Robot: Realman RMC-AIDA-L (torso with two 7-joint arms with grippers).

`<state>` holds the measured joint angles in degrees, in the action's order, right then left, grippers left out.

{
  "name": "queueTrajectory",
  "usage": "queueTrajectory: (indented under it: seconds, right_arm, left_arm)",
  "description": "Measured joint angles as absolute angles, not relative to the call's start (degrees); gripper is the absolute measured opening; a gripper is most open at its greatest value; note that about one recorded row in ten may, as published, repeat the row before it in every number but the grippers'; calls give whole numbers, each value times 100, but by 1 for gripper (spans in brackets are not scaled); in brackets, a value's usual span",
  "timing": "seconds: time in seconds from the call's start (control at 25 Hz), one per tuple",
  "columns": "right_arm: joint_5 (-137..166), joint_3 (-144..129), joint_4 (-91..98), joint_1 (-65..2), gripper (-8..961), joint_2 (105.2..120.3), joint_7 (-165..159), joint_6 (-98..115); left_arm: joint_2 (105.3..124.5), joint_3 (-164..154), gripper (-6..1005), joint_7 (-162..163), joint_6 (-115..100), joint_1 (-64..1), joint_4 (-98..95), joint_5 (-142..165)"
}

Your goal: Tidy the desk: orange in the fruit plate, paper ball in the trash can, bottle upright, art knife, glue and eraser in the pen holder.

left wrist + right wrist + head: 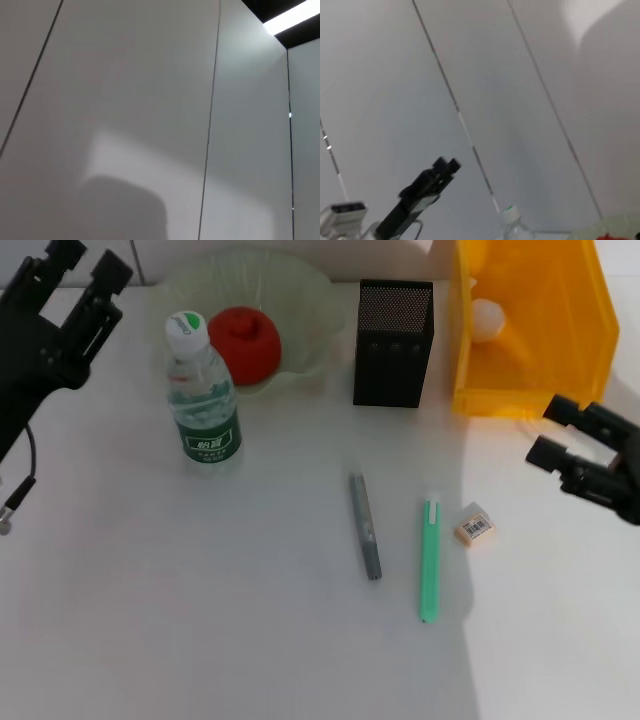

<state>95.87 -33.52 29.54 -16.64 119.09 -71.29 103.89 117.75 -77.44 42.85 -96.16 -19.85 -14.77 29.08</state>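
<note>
The orange (pixel 245 340) lies in the pale green fruit plate (pixel 310 300) at the back. In front of the plate the bottle (pixel 202 395) stands upright, and its cap (pixel 510 214) shows in the right wrist view. The paper ball (pixel 487 320) sits inside the yellow trash can (pixel 540 350). The black mesh pen holder (pixel 393 340) stands between plate and can. On the table lie the grey art knife (pixel 365 525), the green glue (pixel 430 558) and the eraser (pixel 474 527). My right gripper (pixel 552 432) hovers open, right of the eraser. My left gripper (pixel 85 268) is raised open at the far left.
The white table (pixel 200 620) stretches wide toward the front. The left wrist view shows grey wall panels and a bright ceiling light. In the right wrist view the left arm's gripper (pixel 427 185) shows far off against the wall.
</note>
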Motion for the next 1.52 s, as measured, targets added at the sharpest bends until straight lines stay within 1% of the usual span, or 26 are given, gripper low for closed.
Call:
queueTrajectory:
  seconds: [0.08,0.12,0.16,0.24,0.32,0.4,0.44,0.52,0.56,0.6,0.72,0.76,0.84,1.0,1.04,1.08,1.28,1.52]
  right_arm:
    - [9585,-3143,3048,-1680,843,11898,-7243,10447]
    - [9582,-3056,3169,-1693,843,11878,-7396,10498]
    - [9582,-2995,3352,-1697,843,11858,-7628,10538]
    - [9592,-2952,3889,-1711,842,11793,-8340,10588]
    - [9684,-2984,4640,-1735,842,11661,-9335,10617]
    - [9900,-3087,5515,-1822,842,11489,-10358,10692]
    - [10109,-3167,6018,-1912,842,11400,-10902,10769]
    - [10681,-3323,7042,-2136,842,11259,-11986,10988]
    - [11001,-3451,7494,-2272,842,11215,-12415,11104]
    - [11395,-3617,7949,-2413,842,11183,-12895,11229]
    - [12534,-4346,8956,-2873,842,11150,-14001,11463]
    - [12945,-4710,9154,-3061,841,11177,-14321,11486]
    - [13551,-5235,9241,-3363,841,11289,-14615,11470]
    - [14801,-5716,8513,-4056,841,11752,-14668,11154]
    - [15074,-5830,8211,-4226,841,11848,-14650,10998]
    - [15245,-5979,7912,-4341,841,11896,-14651,10838]
    - [15384,-6712,6742,-4638,841,11932,-14787,9828]
    - [15160,-7268,5976,-4804,840,11952,-14911,9062]
  left_arm:
    - [11604,-7806,630,4660,-9735,-1986,-1530,3071]
    - [11477,-7849,630,4837,-9781,-2012,-1588,3289]
    - [11390,-7865,629,4951,-9791,-2030,-1646,3514]
    - [11042,-7860,629,5471,-9801,-2158,-1967,4642]
    - [10880,-7836,628,5775,-9824,-2254,-2165,5424]
    - [10880,-7836,628,5775,-9824,-2254,-2165,5424]
    - [10724,-7704,627,6194,-9879,-2388,-2439,6583]
    - [10724,-7373,627,6550,-9883,-2471,-2637,7459]
    - [10724,-7373,626,6550,-9883,-2471,-2637,7459]
    - [10811,-6993,626,6750,-9842,-2543,-2764,8179]
    - [10912,-6639,626,6936,-9715,-2625,-2815,8776]
    - [10949,-6530,626,6987,-9648,-2651,-2817,8948]
    - [11010,-6379,627,7059,-9551,-2688,-2833,9184]
    - [11144,-6288,627,7222,-9366,-2732,-2970,9520]
    - [11169,-6287,627,7261,-9335,-2741,-3009,9583]
    - [11202,-6288,626,7312,-9300,-2752,-3056,9666]
    - [11255,-6279,623,7407,-9216,-2767,-3103,9782]
    - [11282,-6273,620,7413,-9105,-2763,-3091,9795]
